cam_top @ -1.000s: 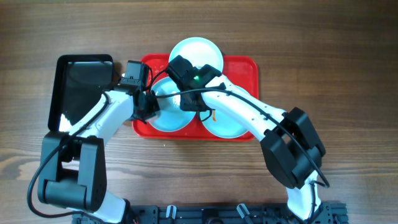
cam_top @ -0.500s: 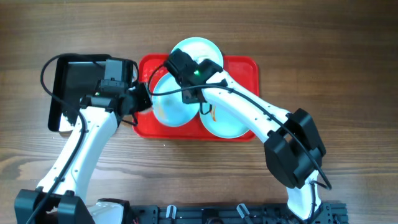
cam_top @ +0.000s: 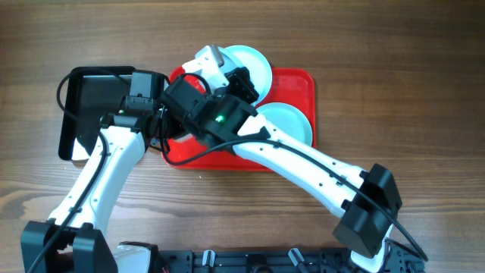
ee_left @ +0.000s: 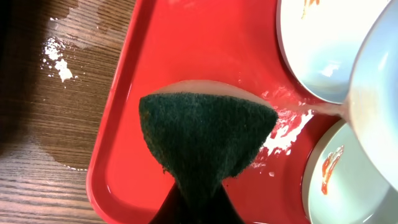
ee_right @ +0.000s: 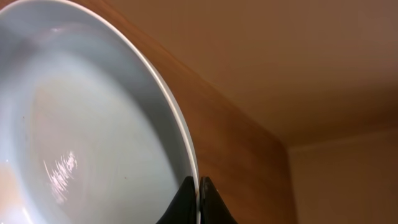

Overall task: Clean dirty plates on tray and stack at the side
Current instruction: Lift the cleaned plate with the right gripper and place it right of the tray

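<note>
The red tray point(cam_top: 299, 83) lies mid-table. One pale plate point(cam_top: 254, 62) sits at its far edge and another point(cam_top: 286, 121) at its right; in the left wrist view both point(ee_left: 317, 50) point(ee_left: 345, 180) carry orange smears. My right gripper point(ee_right: 199, 186) is shut on the rim of the third plate point(ee_right: 81, 124). It holds that plate tilted on edge above the tray's left part point(cam_top: 206, 62). My left gripper point(cam_top: 161, 121) is shut on a dark green sponge point(ee_left: 205, 143) well above the wet tray floor, beside the raised plate point(ee_left: 379, 93).
A black glossy tray point(cam_top: 91, 98) lies left of the red tray. Water and white foam point(ee_left: 56, 62) are spilled on the wood by the red tray's left rim. My right arm point(cam_top: 303, 159) crosses over the red tray's front.
My right arm has turned and lifted its plate off the tray, tipping it onto its edge. The right-hand plate is still partly covered. My left arm has risen a little.
</note>
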